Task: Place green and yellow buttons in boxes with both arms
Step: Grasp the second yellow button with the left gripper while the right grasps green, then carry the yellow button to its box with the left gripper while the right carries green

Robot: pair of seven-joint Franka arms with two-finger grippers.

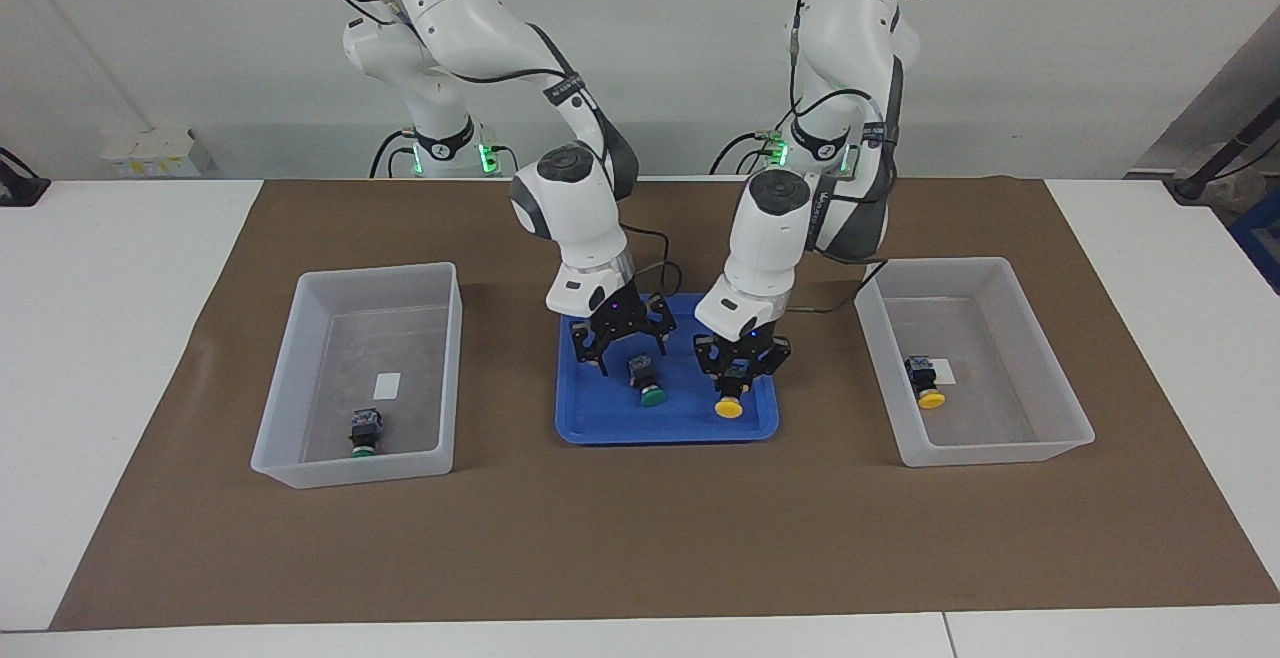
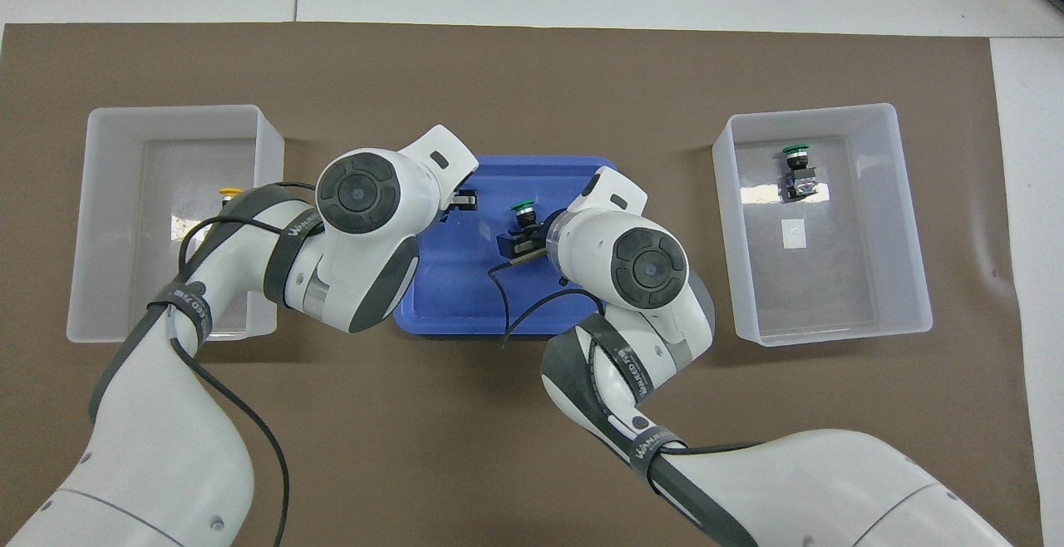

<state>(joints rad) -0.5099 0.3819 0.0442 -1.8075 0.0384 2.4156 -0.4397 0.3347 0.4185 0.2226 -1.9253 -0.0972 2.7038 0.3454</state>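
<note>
Our left gripper (image 1: 741, 370) clamps the yellow-capped black push-button (image 1: 729, 406); our right gripper (image 1: 621, 338), fingers wide, hovers over the green-capped one (image 1: 648, 385) (cap pointing away from us).

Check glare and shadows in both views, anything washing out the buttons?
Overhead view: bright glare patches on the floors of both boxes, one right beside the green button in the box at the right arm's end, which stays readable. Facing view: soft, even light; only faint shadows under the arms on the blue tray; green status lights glow at the arm bases.
</note>
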